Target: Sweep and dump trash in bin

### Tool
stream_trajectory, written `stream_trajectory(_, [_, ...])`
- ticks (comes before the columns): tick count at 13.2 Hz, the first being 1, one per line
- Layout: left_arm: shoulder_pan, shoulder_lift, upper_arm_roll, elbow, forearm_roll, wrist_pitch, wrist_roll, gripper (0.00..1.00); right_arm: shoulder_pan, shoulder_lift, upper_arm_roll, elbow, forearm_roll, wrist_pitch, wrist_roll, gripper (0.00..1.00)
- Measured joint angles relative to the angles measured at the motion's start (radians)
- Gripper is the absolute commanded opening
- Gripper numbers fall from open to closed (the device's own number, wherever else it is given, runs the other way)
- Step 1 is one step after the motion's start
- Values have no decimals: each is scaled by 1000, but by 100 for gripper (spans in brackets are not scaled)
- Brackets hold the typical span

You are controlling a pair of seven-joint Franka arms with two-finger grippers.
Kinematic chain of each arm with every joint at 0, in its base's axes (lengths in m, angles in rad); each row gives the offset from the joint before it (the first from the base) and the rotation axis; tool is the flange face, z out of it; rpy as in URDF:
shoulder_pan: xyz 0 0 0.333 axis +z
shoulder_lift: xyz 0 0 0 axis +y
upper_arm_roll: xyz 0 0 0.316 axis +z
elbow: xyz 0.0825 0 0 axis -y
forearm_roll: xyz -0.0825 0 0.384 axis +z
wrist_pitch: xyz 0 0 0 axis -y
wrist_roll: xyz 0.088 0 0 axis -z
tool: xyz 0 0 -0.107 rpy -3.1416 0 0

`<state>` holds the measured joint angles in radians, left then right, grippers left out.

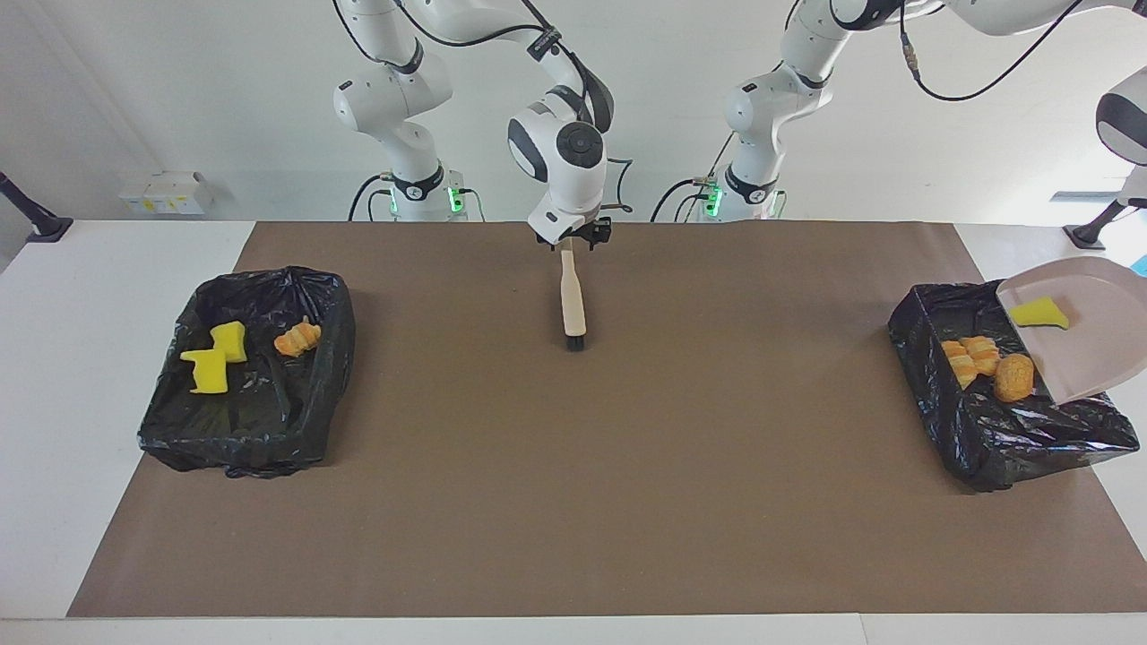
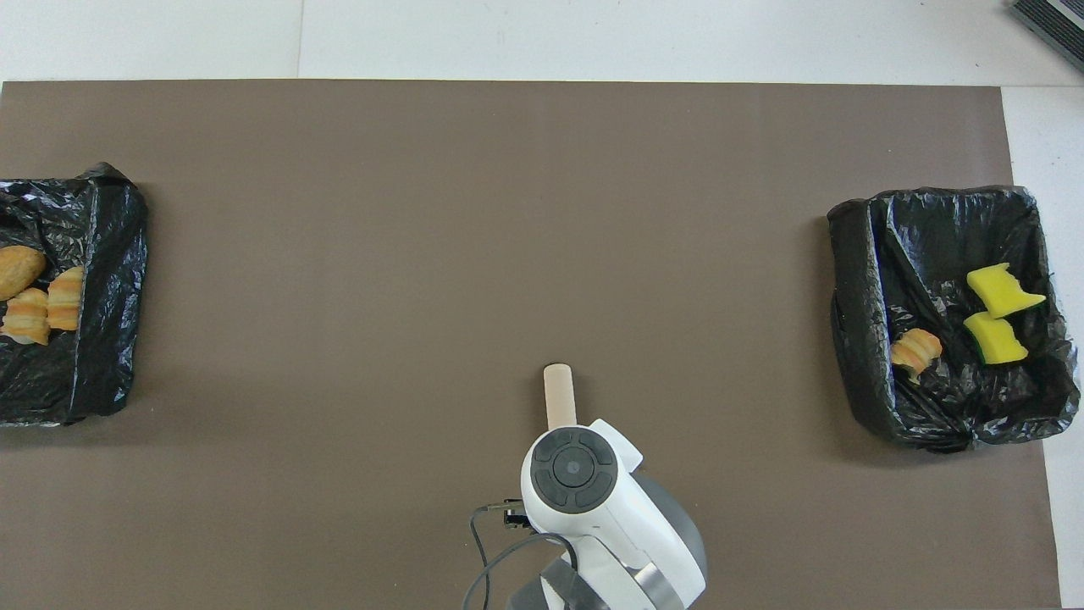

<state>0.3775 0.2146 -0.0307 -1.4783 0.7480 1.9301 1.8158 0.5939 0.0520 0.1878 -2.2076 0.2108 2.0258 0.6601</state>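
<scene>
Seven pieces of trash are seen, and none is left on the brown mat. One yellow sponge piece lies on the dustpan, which is tilted over the black-lined bin at the left arm's end of the table. The lower edge of the dustpan is over the bin. Whether it touches the liner cannot be told. Three bread lumps lie in this bin just beside that edge.

In the other bin, at the right arm's end of the table, two yellow sponge chunks are lying together, with one bread piece near them.

The dustpan is cut off by the border of the facing view, so its handle is not shown. In the overhead view it is outside the picture, and the bin under it is only partly seen. The left gripper is outside both views, so it cannot be said if its fingers are pressed together or spread.

The brush lies on the mat near the table edge on the robots' side, about the middle, with the bristles pointing away from the robots. The right gripper is placed at the handle end. It cannot be told if the fingers pinch the handle or stand apart. In the overhead view, much of the brush is covered by the right arm.
</scene>
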Motion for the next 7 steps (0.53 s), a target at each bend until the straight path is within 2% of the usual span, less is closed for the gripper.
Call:
stream_trajectory(3, [-51, -61, -4, 0, 120, 3, -47, 0, -34, -3, -10, 39, -37, 4, 0, 100])
stream_trajectory(7, [-91, -100, -8, -4, 161, 1, -71, 0, -183, -11, -14, 108, -167, 4, -6, 100])
